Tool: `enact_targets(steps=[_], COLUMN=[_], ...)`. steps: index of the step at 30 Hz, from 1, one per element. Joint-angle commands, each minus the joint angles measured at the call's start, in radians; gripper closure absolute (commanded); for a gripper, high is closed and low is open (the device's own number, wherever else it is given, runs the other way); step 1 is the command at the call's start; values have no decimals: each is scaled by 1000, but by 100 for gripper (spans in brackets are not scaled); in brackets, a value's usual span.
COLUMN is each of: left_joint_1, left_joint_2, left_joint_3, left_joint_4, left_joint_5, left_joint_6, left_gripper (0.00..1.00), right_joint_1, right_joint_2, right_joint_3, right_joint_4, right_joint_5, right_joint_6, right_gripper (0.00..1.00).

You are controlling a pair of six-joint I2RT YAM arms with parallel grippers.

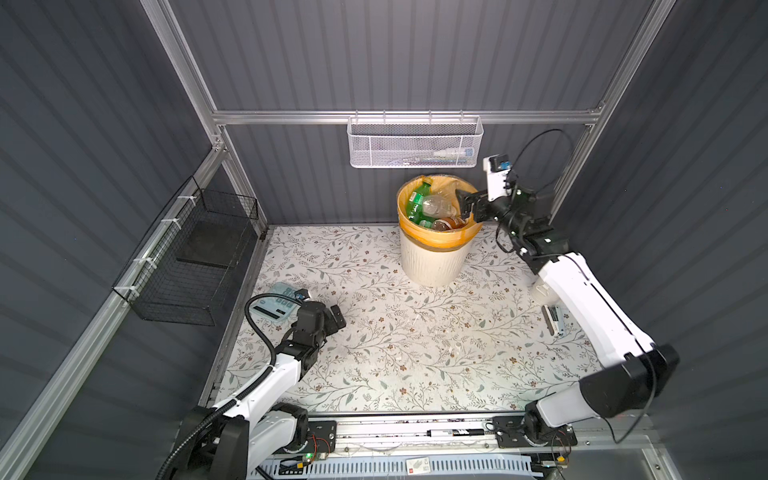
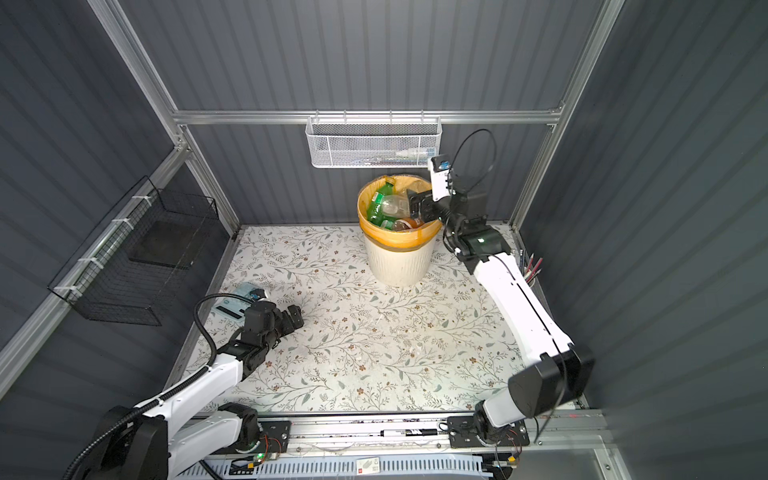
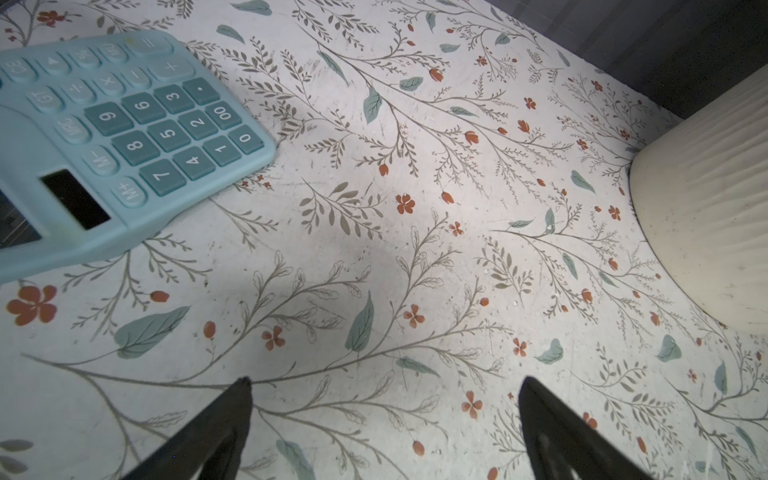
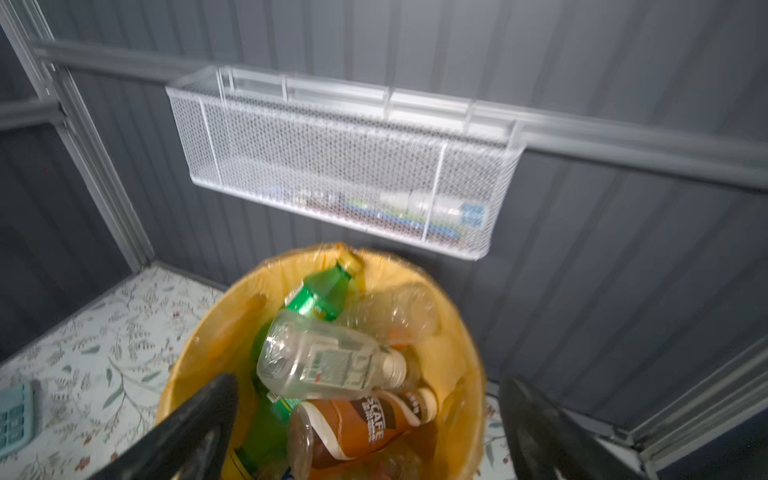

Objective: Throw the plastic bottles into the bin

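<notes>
Bins: one bin (image 1: 432,262), cream and ribbed, orange bag folded over the rim, standing at the far side of the floral table (image 1: 395,340), under the white mesh basket (image 1: 415,145).
Plastic bottles (image 1: 436,205): all those in view lying inside the bin, piled near the rim.
Bottle count, right wrist view: at least five, namely a green bottle with yellow cap (image 4: 318,293), a crushed clear bottle (image 4: 399,309), a clear bottle with white cap (image 4: 324,361), a brown-labelled bottle (image 4: 365,422) and a second green body (image 4: 262,432) lower down. Deeper layers too blurred to count.
Bottle count, top views: three colours only (green, clear, brown), the green one's yellow cap visible, no labels legible.
Grippers: two.
Right gripper (image 4: 365,384): over the bin mouth, reaching in from the right rim in both top views (image 2: 415,205); jaws spread wide, nothing clasped between them.
Left gripper (image 3: 385,380): low over bare table, well apart from the bin, just beside the calculator (image 3: 124,137); jaws released, empty.
Calculators: one, pale blue, near the table's left edge (image 1: 276,301).
Wall baskets: two, the white mesh one and a black wire basket (image 1: 195,257) on the left wall.
Top views alone: both arms whole, the black wire basket, pens (image 1: 555,320) by the table's right edge.
Left wrist view alone: calculator digits readable; the bin's lower wall (image 3: 706,208) only, contents hidden.
</notes>
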Motion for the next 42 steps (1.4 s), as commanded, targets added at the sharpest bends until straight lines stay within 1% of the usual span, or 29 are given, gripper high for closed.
enact_targets(steps=[1, 6, 11, 17, 22, 26, 30, 31, 35, 36, 37, 39, 42], left_joint_1=[5, 5, 5, 5, 5, 5, 5, 5, 4, 5, 5, 5, 5], left_joint_2=[12, 12, 15, 5, -4, -2, -5, -9, -35, -44, -50, -59, -54], left_joint_3=[7, 8, 21, 33, 57, 68, 60, 56, 29, 20, 13, 0, -16], left_joint_4=[19, 22, 15, 16, 20, 34, 64, 68, 98, 108, 116, 135, 185], left_joint_5=[18, 8, -8, -87, -149, -205, -255, -276, -369, -394, -413, -445, -477], left_joint_6=[-13, -7, 11, 55, 120, 166, 191, 191, 206, 215, 225, 241, 274], left_gripper=[0, 0, 0, 0, 0, 0, 0, 0, 0, 0, 0, 0, 0], right_joint_1=[-7, -39, -88, -148, -188, -231, -276, -287, -314, -315, -320, -327, -332], right_joint_2=[-58, -139, -247, -416, -468, -422, -326, -276, -166, -163, -165, -141, -121], right_joint_3=[-85, -227, -447, -799, -1053, -1151, -1217, -1232, -1290, -1281, -1264, -1252, -1213], right_joint_4=[99, 97, 126, 294, 489, 591, 720, 757, 926, 920, 878, 890, 834], right_joint_5=[65, 103, 141, 149, 202, 200, 184, 173, 141, 142, 136, 119, 86], right_joint_6=[7, -1, 22, 33, 44, 68, 89, 97, 136, 135, 137, 137, 132], right_gripper=[1, 1, 1, 1, 1, 1, 1, 1, 1, 1, 1, 1, 1])
